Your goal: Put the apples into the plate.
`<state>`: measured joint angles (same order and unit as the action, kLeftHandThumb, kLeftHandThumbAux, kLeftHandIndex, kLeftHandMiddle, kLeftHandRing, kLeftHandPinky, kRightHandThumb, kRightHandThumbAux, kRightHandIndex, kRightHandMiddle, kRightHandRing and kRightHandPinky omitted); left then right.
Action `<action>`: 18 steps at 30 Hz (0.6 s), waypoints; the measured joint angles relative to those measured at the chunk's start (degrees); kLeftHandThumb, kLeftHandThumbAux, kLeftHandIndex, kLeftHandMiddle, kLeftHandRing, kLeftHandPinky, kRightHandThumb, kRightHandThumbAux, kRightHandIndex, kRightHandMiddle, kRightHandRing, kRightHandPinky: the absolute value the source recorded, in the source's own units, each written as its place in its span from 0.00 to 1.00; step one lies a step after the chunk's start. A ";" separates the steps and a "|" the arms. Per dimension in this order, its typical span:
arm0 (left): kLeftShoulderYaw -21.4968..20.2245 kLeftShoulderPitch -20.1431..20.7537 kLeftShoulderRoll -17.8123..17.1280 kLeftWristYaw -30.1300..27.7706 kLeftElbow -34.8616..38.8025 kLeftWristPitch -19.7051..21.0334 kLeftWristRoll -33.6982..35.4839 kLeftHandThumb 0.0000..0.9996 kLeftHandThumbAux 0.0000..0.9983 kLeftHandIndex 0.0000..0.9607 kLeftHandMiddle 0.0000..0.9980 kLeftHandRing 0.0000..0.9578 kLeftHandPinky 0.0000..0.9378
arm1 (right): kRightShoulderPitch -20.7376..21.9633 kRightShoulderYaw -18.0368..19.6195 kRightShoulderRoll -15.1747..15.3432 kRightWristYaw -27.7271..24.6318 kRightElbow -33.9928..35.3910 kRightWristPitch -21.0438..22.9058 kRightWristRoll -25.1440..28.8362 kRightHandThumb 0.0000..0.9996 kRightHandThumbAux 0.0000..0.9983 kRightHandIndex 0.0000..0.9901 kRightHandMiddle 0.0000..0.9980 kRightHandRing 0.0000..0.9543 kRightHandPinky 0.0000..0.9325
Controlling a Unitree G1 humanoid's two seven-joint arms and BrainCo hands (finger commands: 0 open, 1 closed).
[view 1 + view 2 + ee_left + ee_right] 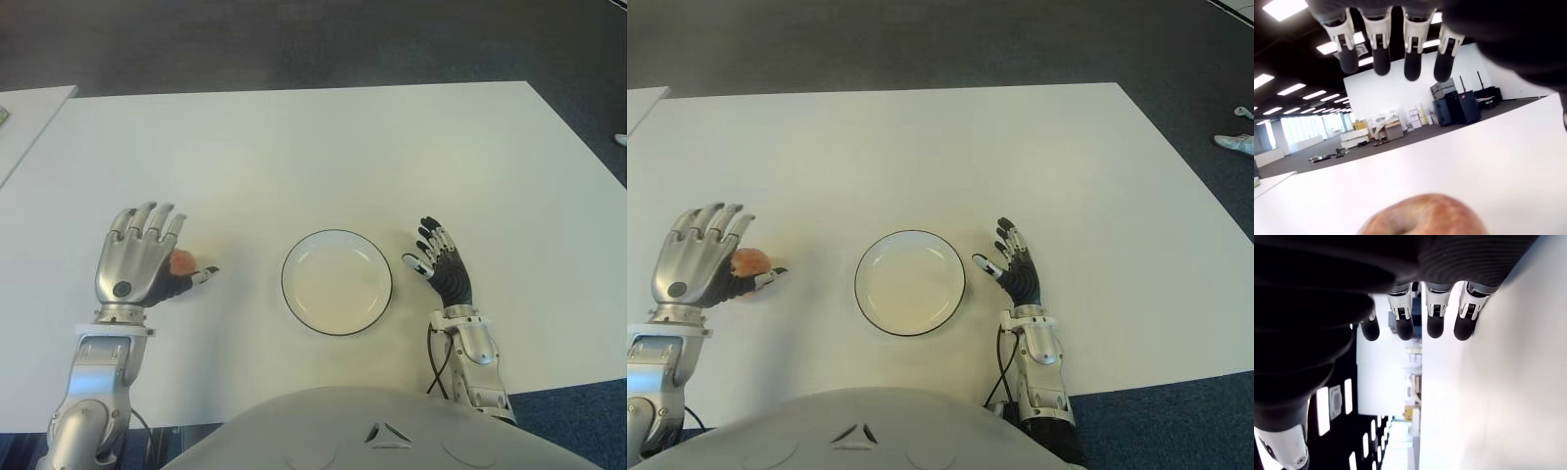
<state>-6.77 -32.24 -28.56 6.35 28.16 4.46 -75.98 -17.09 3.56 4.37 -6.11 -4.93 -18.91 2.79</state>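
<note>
Apple (748, 261) sits under our left hand (137, 260), whose fingers are spread above it without closing; much of it shows past the palm, and our left wrist view shows its stem hollow. Bare white table (323, 157) lies between it and the plate (337, 282), which stands to its right. Our right hand (443, 266) shows just beyond the plate's right rim, fingers relaxed and holding nothing.

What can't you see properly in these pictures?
- Small reddish apple: in both eye views the left robot hand covers part of it; the left wrist view cuts it off at the picture's edge.
- Whether that robot hand touches the apple: not shown.
- Other apples: none visible.
- Round white plate with dark rim: fully shown, nothing in it.
- Right robot hand: beside the plate, holding nothing.
</note>
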 measured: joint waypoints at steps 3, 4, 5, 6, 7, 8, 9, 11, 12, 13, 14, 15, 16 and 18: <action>-0.14 0.18 0.08 -0.82 -0.69 0.95 0.24 0.26 0.29 0.22 0.17 0.14 0.14 | 0.10 0.65 0.12 -0.02 -0.42 -0.35 0.60 0.17 0.68 0.07 0.03 0.00 0.04; -0.14 0.20 0.08 -1.06 -0.80 1.18 0.35 0.27 0.30 0.22 0.17 0.14 0.14 | 0.13 0.76 0.12 -0.03 -0.49 -0.36 0.80 0.18 0.68 0.07 0.03 0.00 0.04; -0.15 0.20 0.09 -1.27 -0.94 1.39 0.56 0.27 0.30 0.22 0.17 0.14 0.14 | 0.16 0.88 0.10 -0.05 -0.56 -0.36 0.93 0.18 0.68 0.07 0.03 0.00 0.04; -0.18 0.19 0.09 -1.52 -1.07 1.58 0.69 0.27 0.29 0.22 0.17 0.14 0.14 | 0.20 0.98 0.10 -0.08 -0.61 -0.36 1.06 0.18 0.68 0.07 0.03 0.00 0.04; -0.20 0.16 0.09 -1.73 -1.15 1.72 0.78 0.28 0.29 0.22 0.17 0.14 0.14 | 0.22 1.08 0.10 -0.18 -0.66 -0.36 1.21 0.19 0.67 0.07 0.03 0.00 0.03; -0.23 0.12 0.09 -1.97 -1.19 1.88 0.97 0.29 0.29 0.22 0.18 0.14 0.14 | 0.25 1.21 0.10 -0.30 -0.72 -0.36 1.46 0.19 0.67 0.07 0.03 0.00 0.03; -0.30 0.04 0.09 -2.18 -1.21 2.06 1.16 0.29 0.29 0.22 0.17 0.14 0.14 | 0.28 1.38 0.11 -0.47 -0.82 -0.36 1.70 0.20 0.67 0.08 0.04 0.00 0.03; -0.55 -0.13 0.10 -2.50 -1.21 2.45 1.40 0.30 0.29 0.22 0.17 0.14 0.13 | 0.37 1.64 0.11 -0.86 -0.94 -0.36 2.16 0.21 0.66 0.09 0.04 0.00 0.02; -0.76 -0.21 0.10 -2.71 -1.21 2.59 1.50 0.30 0.29 0.22 0.17 0.14 0.13 | 0.38 1.75 0.11 -1.06 -0.95 -0.36 2.35 0.21 0.66 0.09 0.04 0.00 0.02; -0.97 -0.29 0.10 -2.78 -1.22 2.78 1.62 0.30 0.29 0.22 0.17 0.14 0.13 | 0.38 1.83 0.12 -1.23 -0.96 -0.35 2.62 0.22 0.66 0.10 0.04 0.00 0.02; -1.16 -0.37 0.10 -2.78 -1.25 2.99 1.74 0.31 0.29 0.23 0.18 0.14 0.13 | 0.37 1.93 0.13 -1.47 -0.96 -0.35 2.98 0.23 0.65 0.10 0.04 0.00 0.01; -1.36 -0.44 0.09 -2.77 -1.33 3.04 1.84 0.31 0.29 0.23 0.18 0.14 0.13 | 0.37 2.02 0.15 -1.71 -0.96 -0.34 3.27 0.24 0.65 0.10 0.04 0.00 0.01; -1.52 -0.51 0.06 -2.74 -1.46 3.07 1.91 0.31 0.29 0.23 0.17 0.14 0.13 | 0.37 2.09 0.18 -1.98 -0.95 -0.33 3.48 0.25 0.65 0.11 0.05 0.00 0.01; -1.76 -0.71 -0.01 -2.65 -1.81 3.10 2.25 0.31 0.29 0.23 0.17 0.13 0.12 | 0.33 2.29 0.30 -2.56 -0.91 -0.27 4.10 0.26 0.65 0.11 0.05 0.00 0.00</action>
<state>-8.53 -32.95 -28.57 3.70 26.34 7.56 -73.74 -16.76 5.84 4.67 -8.67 -5.84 -19.17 6.89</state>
